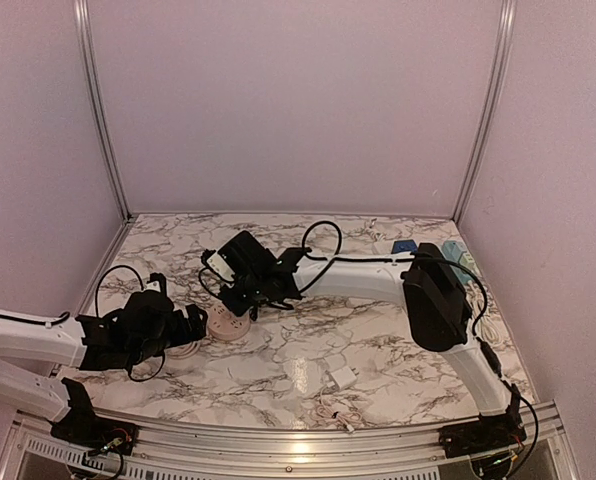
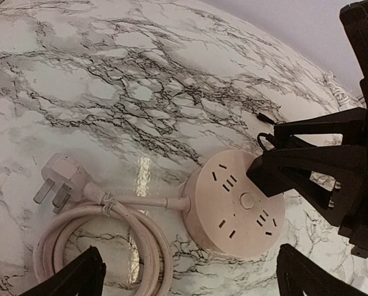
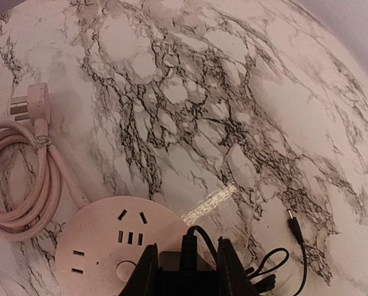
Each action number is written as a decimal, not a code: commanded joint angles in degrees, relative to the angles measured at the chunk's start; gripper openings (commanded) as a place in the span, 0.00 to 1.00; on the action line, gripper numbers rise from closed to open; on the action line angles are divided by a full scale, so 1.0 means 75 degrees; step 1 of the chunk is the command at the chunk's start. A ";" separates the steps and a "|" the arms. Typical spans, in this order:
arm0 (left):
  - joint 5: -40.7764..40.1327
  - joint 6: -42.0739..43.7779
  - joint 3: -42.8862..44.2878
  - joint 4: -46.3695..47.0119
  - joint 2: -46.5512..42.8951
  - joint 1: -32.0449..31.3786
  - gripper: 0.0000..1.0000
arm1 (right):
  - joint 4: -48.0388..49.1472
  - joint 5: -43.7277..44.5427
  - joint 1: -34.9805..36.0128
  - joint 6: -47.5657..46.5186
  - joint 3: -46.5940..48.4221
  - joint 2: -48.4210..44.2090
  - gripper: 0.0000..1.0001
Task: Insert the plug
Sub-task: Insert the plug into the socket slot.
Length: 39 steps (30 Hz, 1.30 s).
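The right gripper held the black plug tight over the round socket. The left gripper was wide open. The plug was not in yet.

A round, pale pink power strip lies flat on the marble, slotted face up, its own cord coiled beside it with the three-pin plug loose — the black plug poised upright over its top face.
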 commanded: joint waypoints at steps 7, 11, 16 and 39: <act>0.0177 0.0093 0.0266 0.0634 0.0376 0.0052 0.98 | -0.3195 -0.1357 0.0028 -0.0230 -0.0922 0.1515 0.00; 0.0095 0.0098 0.0177 0.0559 0.0103 0.0043 0.98 | -0.3110 -0.1272 0.0003 -0.0184 -0.1076 0.1207 0.02; -0.0033 0.0082 0.0116 0.0353 -0.0207 0.0055 0.99 | -0.3036 -0.1218 -0.0010 -0.0137 -0.1127 0.0789 0.09; -0.0158 0.0113 0.0231 0.0045 -0.0540 0.0055 0.99 | -0.2503 -0.1212 -0.0048 0.0203 -0.1245 -0.0736 0.49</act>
